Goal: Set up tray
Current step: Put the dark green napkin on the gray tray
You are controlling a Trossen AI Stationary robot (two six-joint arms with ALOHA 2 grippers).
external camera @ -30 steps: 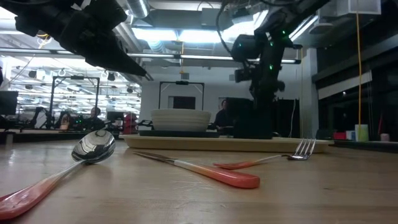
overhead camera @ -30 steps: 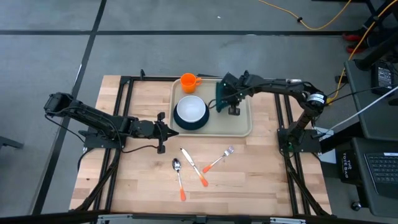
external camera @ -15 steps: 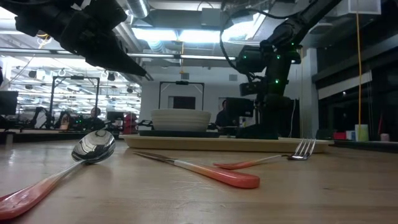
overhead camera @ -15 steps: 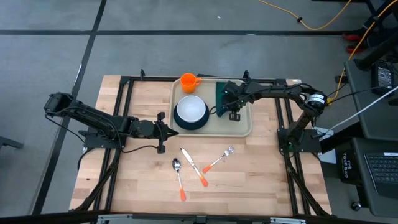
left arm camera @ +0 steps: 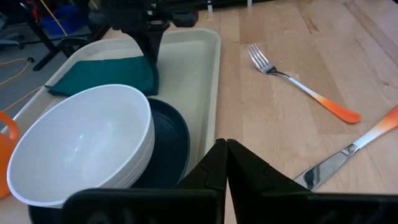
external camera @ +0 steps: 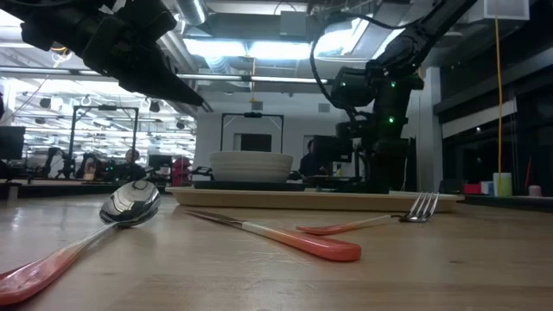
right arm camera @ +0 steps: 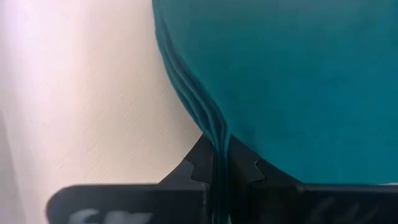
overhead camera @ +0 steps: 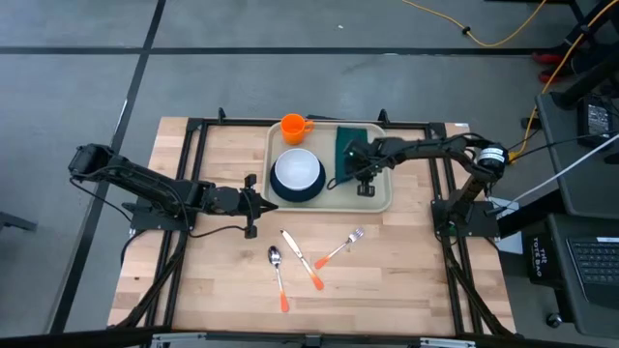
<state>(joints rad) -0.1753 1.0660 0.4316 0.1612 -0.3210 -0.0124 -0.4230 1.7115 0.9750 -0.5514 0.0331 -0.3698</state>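
Now, right gripper: my fingers are pinched tight on the folded edge of the dark green napkin.
Tray: directly under me, carrying the napkin.
Bowl: on a dark plate, just beside me.
Left gripper: closed, empty, beside the tray's near rim.

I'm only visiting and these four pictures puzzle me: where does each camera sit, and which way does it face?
High view: above the table, looking straight down; both arms, tray, left gripper.
Low view: at table-top height, looking level across; spoon nearest, arms coming in from above.
Left wrist view: on the left arm, past its shut fingers toward the bowl.
Right wrist view: on the right arm, close on the green napkin pinched in the right gripper.
Shared: the fork shows in the high, low and left wrist views.
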